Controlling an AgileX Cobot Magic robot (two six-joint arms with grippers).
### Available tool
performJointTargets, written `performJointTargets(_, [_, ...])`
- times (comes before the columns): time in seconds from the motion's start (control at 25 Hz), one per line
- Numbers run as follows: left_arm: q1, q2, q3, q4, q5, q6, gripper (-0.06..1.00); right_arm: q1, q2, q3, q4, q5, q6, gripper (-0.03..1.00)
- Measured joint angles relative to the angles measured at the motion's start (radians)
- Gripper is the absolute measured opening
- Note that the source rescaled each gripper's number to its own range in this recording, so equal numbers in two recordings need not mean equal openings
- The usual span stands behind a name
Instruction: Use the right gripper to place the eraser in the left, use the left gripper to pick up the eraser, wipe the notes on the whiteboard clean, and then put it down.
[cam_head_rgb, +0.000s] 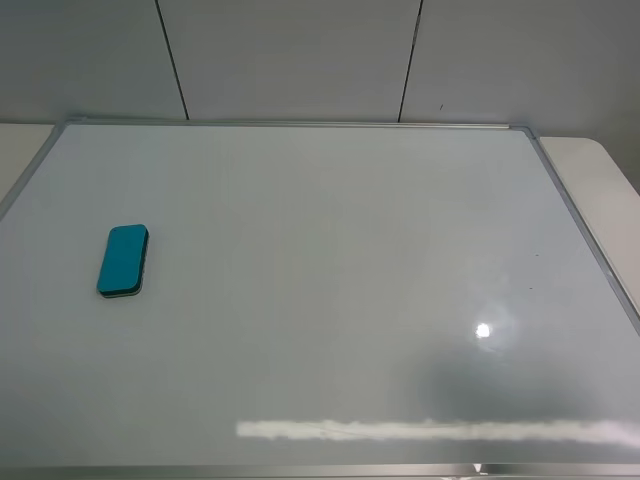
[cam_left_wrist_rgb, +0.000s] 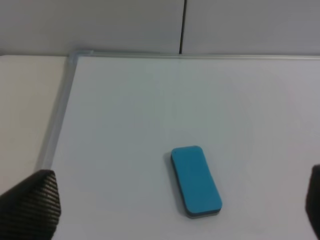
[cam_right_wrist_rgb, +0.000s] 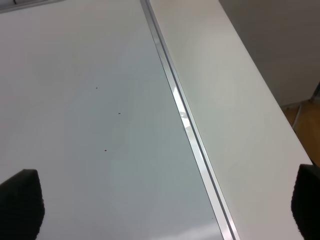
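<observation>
Both pincers hang back at the near edge, out of the overhead view: the left pincer (cam_left_wrist_rgb: 170, 200) stands wide open with the eraser (cam_head_rgb: 123, 260) lying flat ahead of it, the right pincer (cam_right_wrist_rgb: 165, 200) likewise spread wide, holding nothing, over the right frame of the whiteboard (cam_head_rgb: 330, 125). The eraser rests alone on the board's left side, mid-depth; no red notes show, only a few tiny specks right. Judged finished, so best to keep both arms clear of it.

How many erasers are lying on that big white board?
1. The teal eraser lies flat on the whiteboard, near its left edge in the high view. No other shows in any view.
</observation>
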Motion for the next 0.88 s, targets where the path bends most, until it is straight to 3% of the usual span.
performJointTargets(0.56, [0.052, 0.000, 0.002, -0.040, 0.025, 0.000, 1.00, 0.000, 0.000, 0.000, 0.000, 0.000, 0.000, 1.00])
performJointTargets(0.88, [0.091, 0.000, -0.033, -0.061, 0.160, 0.050, 1.00, 0.000, 0.000, 0.000, 0.000, 0.000, 0.000, 1.00])
